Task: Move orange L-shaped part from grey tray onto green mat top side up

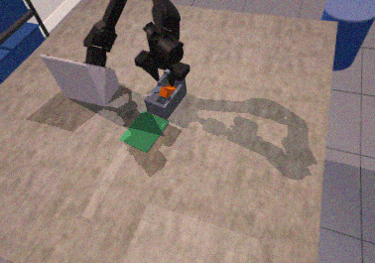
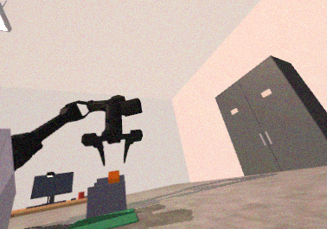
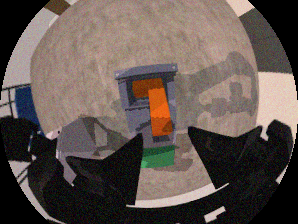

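Note:
The orange part [image 1: 167, 91] [image 2: 113, 176] [image 3: 160, 102] is tipped in the grey tray [image 1: 160, 110] [image 2: 105, 201] [image 3: 147, 71]. In the wrist view its L-shaped end lies low in the pocket at the far side, and its straight end stands raised toward the mat side. The exterior view shows that end above the tray's top. My gripper [image 1: 165, 82] [image 2: 114, 163] [image 3: 165, 133] is open and empty, pointing down, with its fingertips a little above the raised end, one to either side of it. The green mat [image 1: 144, 137] [image 2: 108, 219] [image 3: 162, 157] lies flat beside the tray.
A pale upright panel [image 1: 81, 82] [image 2: 5, 178] stands left of the tray, near the arm. A blue bin [image 1: 347, 38] stands off the table's right edge. A dark cabinet [image 2: 268, 130] and a monitor [image 2: 52, 186] are in the background.

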You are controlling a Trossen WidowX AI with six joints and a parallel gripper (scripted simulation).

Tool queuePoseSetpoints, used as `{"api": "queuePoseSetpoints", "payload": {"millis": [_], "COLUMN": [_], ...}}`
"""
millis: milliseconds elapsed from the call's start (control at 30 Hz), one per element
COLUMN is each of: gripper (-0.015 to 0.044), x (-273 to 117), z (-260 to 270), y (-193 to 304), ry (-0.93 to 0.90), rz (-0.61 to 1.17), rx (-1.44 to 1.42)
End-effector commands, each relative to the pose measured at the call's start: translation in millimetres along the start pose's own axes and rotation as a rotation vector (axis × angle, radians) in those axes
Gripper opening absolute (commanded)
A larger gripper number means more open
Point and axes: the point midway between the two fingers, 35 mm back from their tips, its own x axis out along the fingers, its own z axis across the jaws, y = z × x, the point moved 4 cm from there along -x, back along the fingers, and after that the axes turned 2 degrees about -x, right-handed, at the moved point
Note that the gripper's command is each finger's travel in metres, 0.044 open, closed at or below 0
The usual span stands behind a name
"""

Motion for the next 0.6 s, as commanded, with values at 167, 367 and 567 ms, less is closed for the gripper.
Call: {"api": "queuePoseSetpoints", "payload": {"millis": [167,367,567], "gripper": [0.028,0.028,0.028], "x": [14,24,34], "z": [1,1,1], "y": [1,1,0], "ry": [0.002,0.002,0.002], "rz": [-0.008,-0.008,-0.008], "rx": [0.011,0.011,0.011]}}
